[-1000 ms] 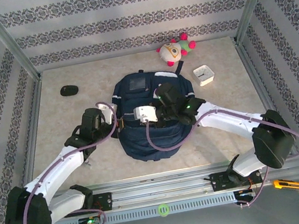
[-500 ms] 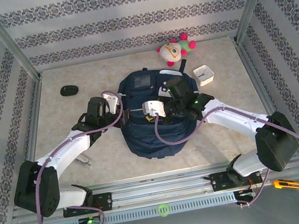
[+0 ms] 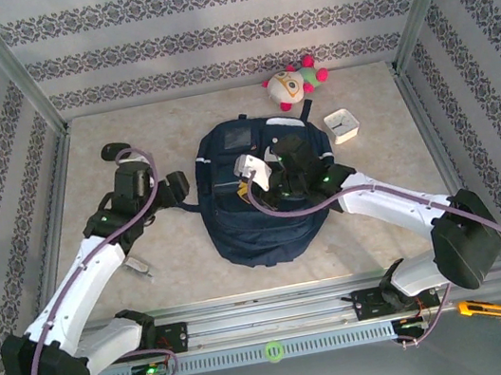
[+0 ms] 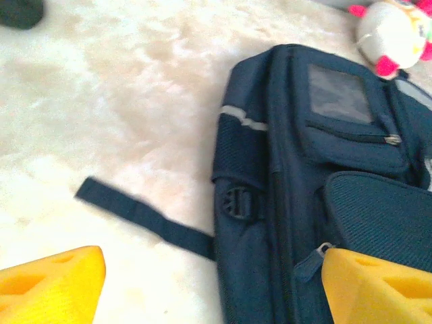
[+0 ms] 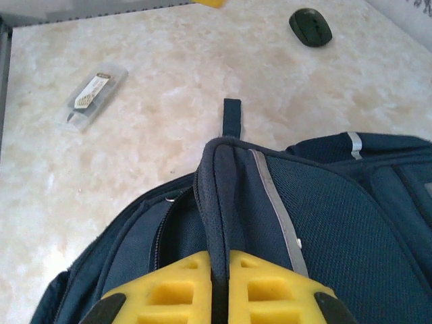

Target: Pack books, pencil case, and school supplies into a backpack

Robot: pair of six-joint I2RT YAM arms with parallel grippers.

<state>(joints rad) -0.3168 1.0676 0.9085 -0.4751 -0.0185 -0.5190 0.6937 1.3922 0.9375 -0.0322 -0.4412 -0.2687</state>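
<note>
Navy backpack [image 3: 262,200] lies flat mid-table. Right gripper [image 5: 219,270] clenched on its opening rim. Left gripper [image 4: 212,290] spread wide, empty, beside the loose strap [image 4: 142,219]. Behind: plush toy [image 3: 291,84], clock [image 3: 343,124]. Far left: black oval [image 3: 113,151]. Clear case [image 5: 96,91] lies near the left arm.

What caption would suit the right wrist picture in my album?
Right pincer clamped on a raised fold of the large navy-blue fabric backpack, lying on a pale marbled tabletop.

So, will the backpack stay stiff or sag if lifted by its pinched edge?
Probably sags: the backpack fabric folds thin in the right tool. It lies flat and wide, so it likely drags, not rolls. Its loose strap may trail.
</note>
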